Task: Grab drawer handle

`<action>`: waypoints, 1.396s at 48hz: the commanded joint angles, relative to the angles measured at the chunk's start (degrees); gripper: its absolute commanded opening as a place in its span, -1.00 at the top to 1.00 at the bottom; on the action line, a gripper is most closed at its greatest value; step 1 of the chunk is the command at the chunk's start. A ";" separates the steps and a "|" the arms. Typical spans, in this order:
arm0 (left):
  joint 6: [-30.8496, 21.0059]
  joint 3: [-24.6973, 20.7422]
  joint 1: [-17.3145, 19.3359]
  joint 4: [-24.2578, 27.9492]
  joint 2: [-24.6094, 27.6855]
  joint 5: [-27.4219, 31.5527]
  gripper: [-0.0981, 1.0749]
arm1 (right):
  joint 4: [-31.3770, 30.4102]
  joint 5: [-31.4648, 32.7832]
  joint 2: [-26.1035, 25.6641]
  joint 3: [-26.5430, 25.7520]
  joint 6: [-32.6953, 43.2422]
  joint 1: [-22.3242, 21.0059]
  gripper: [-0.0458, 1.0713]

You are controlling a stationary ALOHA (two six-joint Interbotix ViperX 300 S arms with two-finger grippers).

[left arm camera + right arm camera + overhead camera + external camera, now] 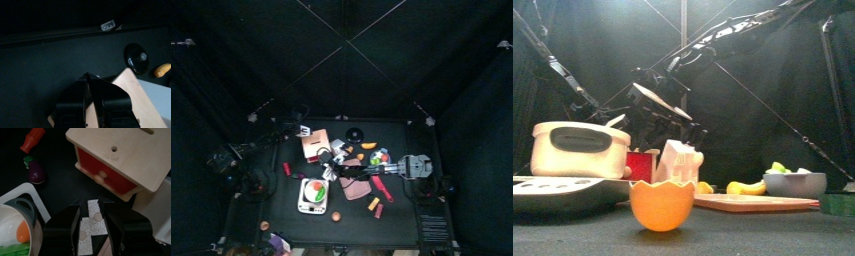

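Observation:
The drawer is a salmon-pink box (315, 140) at the table's back left. In the right wrist view its red drawer front (115, 178) faces my right gripper, with a small round handle (100, 176) on it. My right gripper (89, 208) is a short way in front of the handle, not touching it, jaws apart with a white speckled piece between them. My left gripper (90, 92) is shut and empty over a corner of the box's flat top (137, 92). In the front view the red drawer front (641, 165) shows behind an orange cup.
A white pot (313, 195) with orange-green contents and a paler pink slab (358, 188) lie in front of the box. An eggplant (35, 170) and a red bottle (32, 139) lie beside the box. An orange cup (660, 205) stands near the front, a banana (747, 187) and bowl (794, 183) at the back right.

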 commanded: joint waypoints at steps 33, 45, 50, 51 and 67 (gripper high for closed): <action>-0.26 9.40 -6.77 0.53 -10.55 -3.16 -0.02 | -0.44 0.09 3.69 -5.89 0.18 -2.90 -0.36; -0.35 9.23 -6.86 0.53 -8.35 -3.16 -0.02 | 0.00 1.14 5.01 -7.38 0.18 -3.60 -0.37; -0.26 9.23 -6.86 0.53 -7.56 -3.25 -0.02 | 0.97 1.14 5.54 -8.26 0.18 -3.87 -0.42; -0.26 9.14 -6.86 0.53 -7.38 -3.16 -0.02 | 1.05 1.14 5.63 -8.44 0.18 -3.87 -0.43; -0.35 9.14 -6.86 0.53 -6.94 -3.16 -0.02 | 2.11 1.41 7.12 -10.46 0.26 -3.87 -0.57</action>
